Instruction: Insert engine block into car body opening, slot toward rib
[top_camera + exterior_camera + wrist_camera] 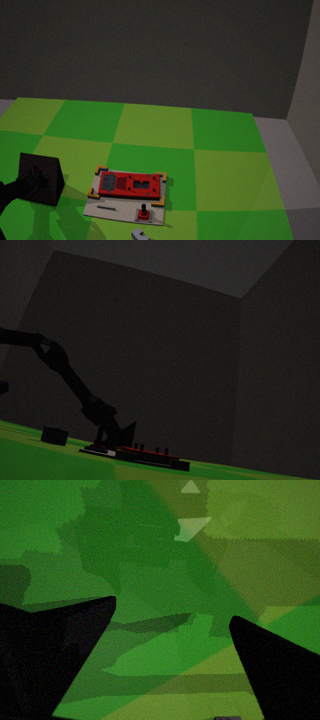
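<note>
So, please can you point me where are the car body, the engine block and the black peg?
Car body (121,183) (149,452): top and exterior, red upper surface.
Engine block (137,232) (54,436): top, upper face; exterior, side face.
Black peg (143,208) (100,433): top and exterior, upright shaft.

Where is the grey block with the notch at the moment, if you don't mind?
In the top view, the grey notched block is at the bottom edge, just below the board carrying the red car body.

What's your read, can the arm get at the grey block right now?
Probably yes. The gripper is open with nothing between its fingers, and nothing visible covers the grey block, which sits off the board. Reach itself I can't confirm.
</note>
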